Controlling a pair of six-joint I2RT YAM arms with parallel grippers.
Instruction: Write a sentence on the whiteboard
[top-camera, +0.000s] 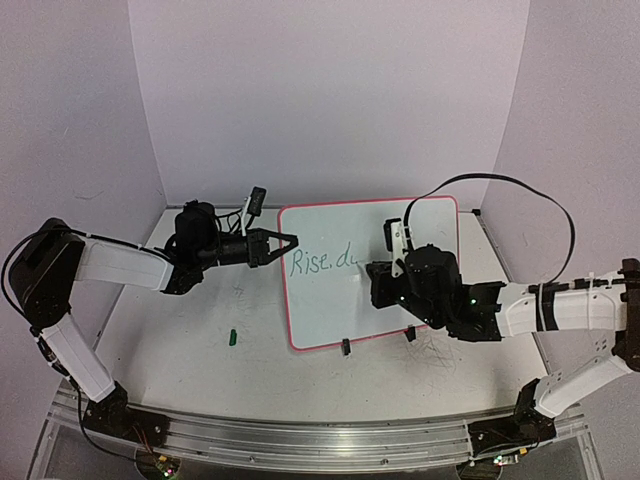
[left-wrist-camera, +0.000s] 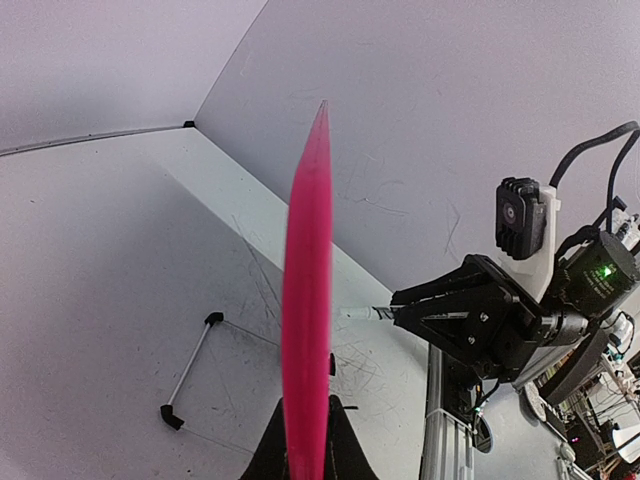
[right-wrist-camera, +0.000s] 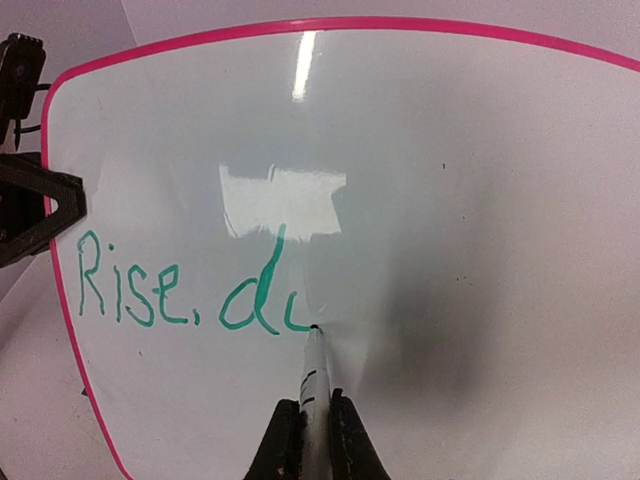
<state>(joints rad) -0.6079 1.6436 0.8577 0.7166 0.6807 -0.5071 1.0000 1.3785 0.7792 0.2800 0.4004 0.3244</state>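
Observation:
The whiteboard (top-camera: 330, 310), glossy white with a thin pink frame, stands tilted on the table. My left gripper (top-camera: 290, 243) is shut on its left edge; in the left wrist view that pink edge (left-wrist-camera: 308, 300) runs up from between the gripper (left-wrist-camera: 308, 440) fingers. My right gripper (top-camera: 372, 283) is shut on a white marker (right-wrist-camera: 313, 385), its tip touching the whiteboard (right-wrist-camera: 480, 200). Green writing (right-wrist-camera: 180, 295) reads "Rise, d" plus a started letter, ending at the tip. The left wrist view shows the right gripper (left-wrist-camera: 400, 315) and the marker (left-wrist-camera: 360, 313) from the side.
A small green cap (top-camera: 232, 337) lies on the table left of the board's lower corner. Two black clip feet (top-camera: 345, 346) (top-camera: 410, 333) hold the board's lower edge. A thin rod with black ends (left-wrist-camera: 190, 370) lies behind the board. Enclosure walls stand close on three sides.

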